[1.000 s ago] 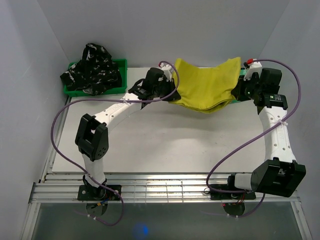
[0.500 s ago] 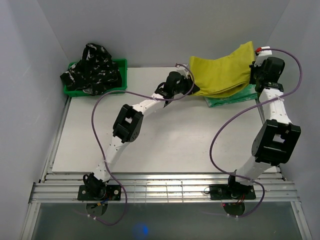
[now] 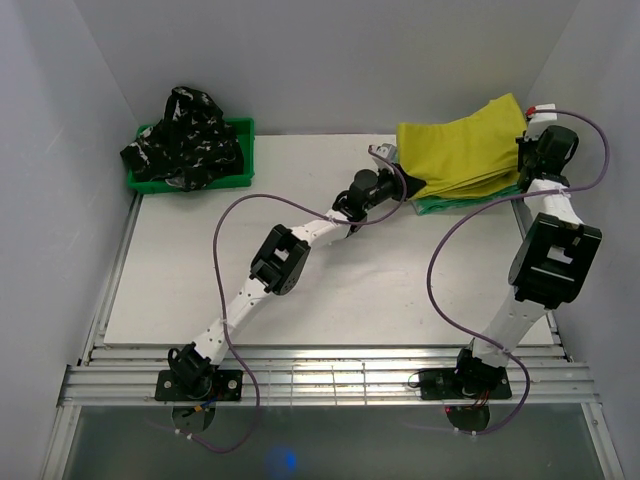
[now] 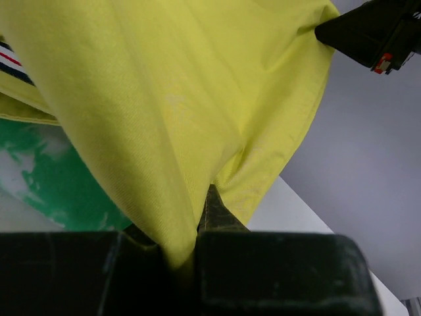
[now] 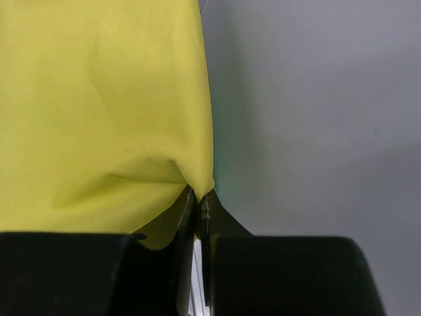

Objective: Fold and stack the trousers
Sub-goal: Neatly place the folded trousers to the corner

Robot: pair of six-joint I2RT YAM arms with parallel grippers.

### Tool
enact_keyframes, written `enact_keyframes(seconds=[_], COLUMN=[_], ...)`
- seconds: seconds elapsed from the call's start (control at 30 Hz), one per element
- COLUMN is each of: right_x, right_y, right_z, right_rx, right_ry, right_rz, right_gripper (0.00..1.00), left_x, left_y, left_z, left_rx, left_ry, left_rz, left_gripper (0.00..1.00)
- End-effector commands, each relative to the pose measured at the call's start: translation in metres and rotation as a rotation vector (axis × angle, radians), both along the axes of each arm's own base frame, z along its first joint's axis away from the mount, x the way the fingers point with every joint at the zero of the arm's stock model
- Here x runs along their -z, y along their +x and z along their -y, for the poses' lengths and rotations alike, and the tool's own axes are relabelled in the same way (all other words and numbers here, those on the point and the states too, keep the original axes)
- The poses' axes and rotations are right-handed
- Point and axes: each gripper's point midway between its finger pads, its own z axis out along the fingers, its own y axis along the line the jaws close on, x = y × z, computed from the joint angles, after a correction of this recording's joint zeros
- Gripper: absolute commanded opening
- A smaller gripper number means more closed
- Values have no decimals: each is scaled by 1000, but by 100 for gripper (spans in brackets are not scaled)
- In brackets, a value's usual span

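Note:
The folded mustard-yellow trousers (image 3: 465, 148) hang between both grippers at the table's far right, over the green-and-white mottled trousers (image 3: 455, 203) lying flat beneath. My left gripper (image 3: 405, 183) is shut on the yellow cloth's near-left corner; the fabric (image 4: 164, 118) bunches between its jaws, and green mottled cloth (image 4: 59, 191) shows below. My right gripper (image 3: 528, 128) is shut on the far-right corner, the yellow cloth (image 5: 99, 112) pinched at its fingertips (image 5: 197, 201). The black trousers with white pattern (image 3: 185, 138) are heaped in the bin at the far left.
A green plastic bin (image 3: 240, 175) stands at the table's far-left corner. Grey walls close in on both sides; the right wall (image 3: 600, 150) is close behind the right gripper. Purple cables loop above the white table (image 3: 300, 300).
Both grippers have carried the yellow trousers rightward and toward the back, from the table's middle rear to above the green-and-white pair. Both arms now stretch further out.

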Motion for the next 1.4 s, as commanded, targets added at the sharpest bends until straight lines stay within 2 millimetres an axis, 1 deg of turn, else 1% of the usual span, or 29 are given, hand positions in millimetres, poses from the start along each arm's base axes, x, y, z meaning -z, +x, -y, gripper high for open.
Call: enact_keyframes(seconds=[0.0,0.1,0.13,0.17,0.2,0.23,0.27,0.3,0.33,0.37,0.47,0.57,0.63,0.67,0.73,0.77,0.83,0.87,0.9,0.97,1.0,1.03,1.07,1.1,1.17,1.2,1.27,1.3,1.37], right_x=[-18,0,20,23,43,50,57,67,73,78,93,99,97,96,98,99,94,102,90,97,77,70,62,47,28,13,0,-5,-16], right_y=[14,23,28,33,36,38,39,41,41,41,36,28,23,21,14,10,1,-9,-17,-37,-43,-48,-52,-64,-73,-87,-100,-118,-138], right_z=[30,36,37,39,40,41,42,43,43,43,42,39,40,39,36,35,30,23,20,2,-3,-11,-20,-29,-44,-53,-76,-91,-122], right_rx=[69,80,79,80,76,79,82,81,82,83,85,92,106,113,123,127,124,126,128,95,83,61,29,14,-43,-65,-159,-207,-318], right_ry=[-126,-127,-117,-115,-104,-100,-93,-86,-81,-75,-55,-44,-32,-24,9,18,42,69,78,140,148,169,193,209,234,243,287,304,347], right_rz=[134,119,88,79,44,27,13,-10,-25,-36,-82,-116,-134,-144,-186,-205,-226,-261,-256,-311,-285,-282,-276,-275,-256,-261,-270,-307,-324], right_gripper=[8,8,8,8,8,8,8,8,8,8,8,8,17,19,24,27,37,43,57,73,86,91,90,90,90,90,90,90,90], left_x=[-58,-24,-16,-11,-1,3,7,11,12,13,7,-1,-5,-15,-21,-38,-37,-43,-45,-41,-37,-35,-34,-34,-36,-35,-30,-24,-22], left_y=[21,22,24,24,27,28,32,36,39,39,39,38,38,29,28,21,20,20,19,13,10,7,4,-7,-20,-30,-41,-51,-62], left_z=[-15,-12,-13,-13,-16,-18,-21,-26,-30,-32,-49,-76,-97,-107,-132,-143,-168,-177,-199,-220,-241,-253,-265,-289,-312,-337,-359,-378,-406], left_rx=[-105,-114,-124,-130,-141,-151,-167,-180,-187,-175,-170,-172,-159,-149,-147,-140,-131,-122,-132,-107,-113,-124,-131,-130,-98,-92,-79,-75,-136], left_ry=[-145,-117,-107,-99,-79,-69,-61,-40,-31,-21,8,43,66,77,107,113,179,201,247,340,414,469,514,583,618,650,684,730,784], left_rz=[134,89,75,70,55,44,34,11,-2,-10,-31,-68,-107,-120,-144,-145,-215,-221,-286,-330,-411,-434,-443,-453,-465,-498,-542,-579,-611], left_gripper=[0,0,4,8,15,25,43,50,56,70,96,98,98,98,98,98,98,98,98,98,98,98,98,98,98,98,98,98,98])
